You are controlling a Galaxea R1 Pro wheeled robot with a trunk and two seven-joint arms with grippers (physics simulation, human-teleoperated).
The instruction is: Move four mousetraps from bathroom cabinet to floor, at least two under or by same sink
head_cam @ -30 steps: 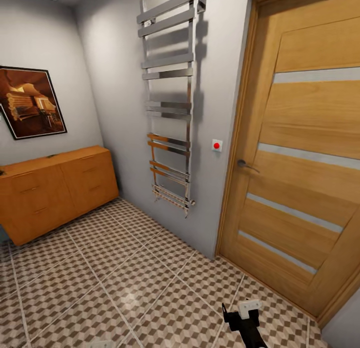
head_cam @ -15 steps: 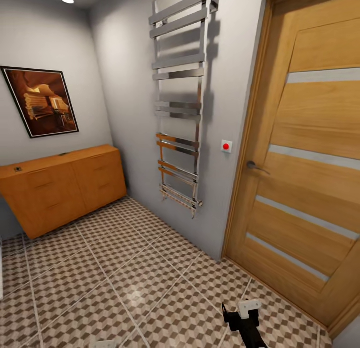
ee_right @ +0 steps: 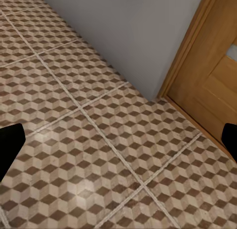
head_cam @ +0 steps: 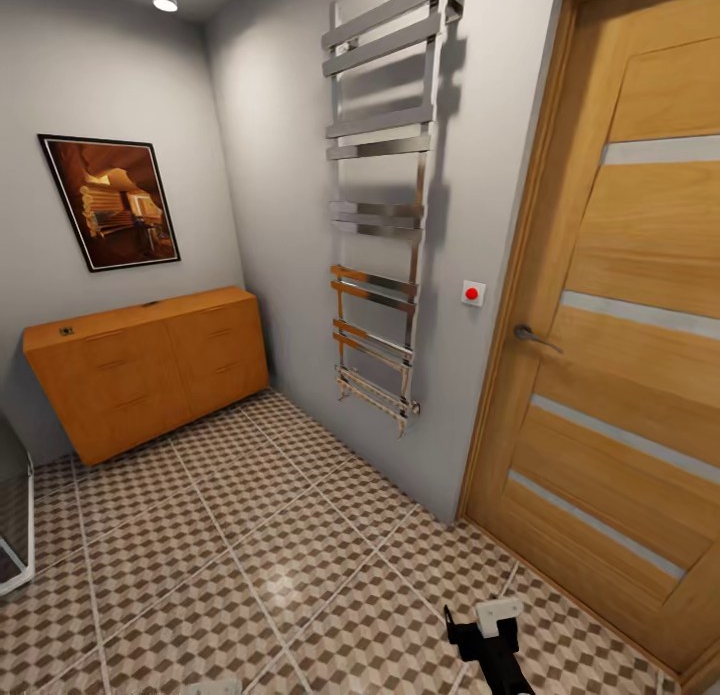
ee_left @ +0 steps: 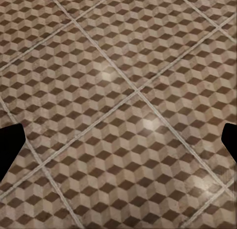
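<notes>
The orange-brown cabinet point(head_cam: 150, 370) stands against the far wall at the left, drawers shut. Two small flat items point(head_cam: 66, 330) lie on its top, too small to tell whether they are mousetraps. The cube-patterned bathroom floor point(head_cam: 260, 535) runs from the cabinet to me. The bathroom sink is out of view. My right arm's black wrist point(head_cam: 490, 645) shows at the bottom edge of the head view. My left gripper point(ee_left: 118, 145) hangs open over bare tiles, holding nothing. My right gripper point(ee_right: 118, 140) is also open and empty, over tiles near the door frame.
A chrome towel radiator point(head_cam: 385, 205) hangs on the grey wall. A shut wooden door point(head_cam: 620, 355) with a lever handle is at the right, a red button point(head_cam: 472, 293) beside it. A framed picture point(head_cam: 112, 201) hangs above the cabinet. A glass-and-white panel edge point(head_cam: 15, 515) shows at far left.
The whole head view has shifted right, so the camera has turned left; the cabinet now shows more fully. The right arm keeps its place in the picture.
</notes>
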